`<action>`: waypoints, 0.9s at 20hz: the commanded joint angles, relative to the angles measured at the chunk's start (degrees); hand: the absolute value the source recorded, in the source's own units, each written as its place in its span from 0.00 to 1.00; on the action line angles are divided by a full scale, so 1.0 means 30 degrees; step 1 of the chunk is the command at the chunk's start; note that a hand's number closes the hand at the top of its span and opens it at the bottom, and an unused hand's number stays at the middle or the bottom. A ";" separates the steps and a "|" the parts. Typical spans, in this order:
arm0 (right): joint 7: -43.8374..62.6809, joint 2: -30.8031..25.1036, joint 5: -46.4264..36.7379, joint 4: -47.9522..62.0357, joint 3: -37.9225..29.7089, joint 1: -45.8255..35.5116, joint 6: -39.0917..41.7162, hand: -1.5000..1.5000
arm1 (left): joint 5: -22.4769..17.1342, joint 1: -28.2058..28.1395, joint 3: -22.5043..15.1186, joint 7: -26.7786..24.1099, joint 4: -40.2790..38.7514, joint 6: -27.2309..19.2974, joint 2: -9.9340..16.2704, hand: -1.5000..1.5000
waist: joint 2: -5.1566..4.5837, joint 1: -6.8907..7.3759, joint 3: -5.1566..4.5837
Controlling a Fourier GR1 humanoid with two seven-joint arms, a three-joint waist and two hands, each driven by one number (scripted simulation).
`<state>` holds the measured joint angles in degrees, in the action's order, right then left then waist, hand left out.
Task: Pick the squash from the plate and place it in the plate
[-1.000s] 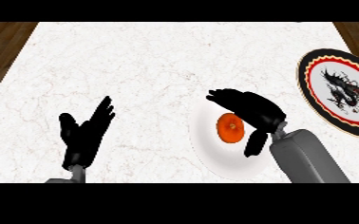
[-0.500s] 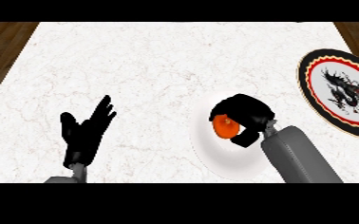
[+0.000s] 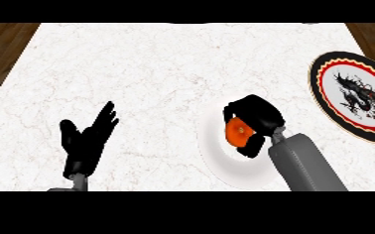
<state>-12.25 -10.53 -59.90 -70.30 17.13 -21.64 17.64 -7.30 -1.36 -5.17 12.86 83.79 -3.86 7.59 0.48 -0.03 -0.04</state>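
You have the orange squash (image 3: pixel 236 131) sitting on the plain white plate (image 3: pixel 219 161), and your right hand (image 3: pixel 255 116) is wrapped over it, fingers curled round its top and far side, thumb down by its near side. Most of the squash shows between them. To the right of the white plate, well apart, at the marble counter's (image 3: pixel 161 69) edge, lies the dragon-patterned plate (image 3: pixel 350 95). To the left of the white plate, your left hand (image 3: pixel 86 141) rests open, fingers straight, holding nothing
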 commanded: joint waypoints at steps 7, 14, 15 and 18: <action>1.3741 0.3459 -0.0877 -0.1362 -0.4288 0.0171 -0.7768 1.00 | -0.0281 -0.0599 0.0246 -0.0204 -0.0233 0.0423 0.0241 0.50 | -0.0057 -0.0131 0.0007; 1.9866 0.3501 -0.4758 -0.3863 -0.2335 -0.1828 -1.2891 1.00 | -0.0124 -0.0721 -0.0069 0.0164 0.0333 0.0361 0.0111 0.50 | -0.0054 0.0241 0.0001; 2.0288 0.3503 -0.4565 -0.4069 -0.1457 -0.0852 -1.4886 1.00 | -0.0169 0.0065 0.0253 -0.0640 -0.0762 0.0472 -0.0012 0.50 | -0.0135 0.0094 0.0000; 2.3190 0.3506 -0.6204 -0.5487 -0.0566 -0.0574 -1.5773 1.00 | -0.0464 0.0624 0.0604 -0.0045 -0.1227 0.0586 0.0092 0.50 | -0.0110 -0.0085 -0.0007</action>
<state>47.50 -0.17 -73.61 -83.03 12.13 -24.08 -23.03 -7.89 -1.17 -4.49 12.35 83.16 -3.09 7.40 0.39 -0.01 0.13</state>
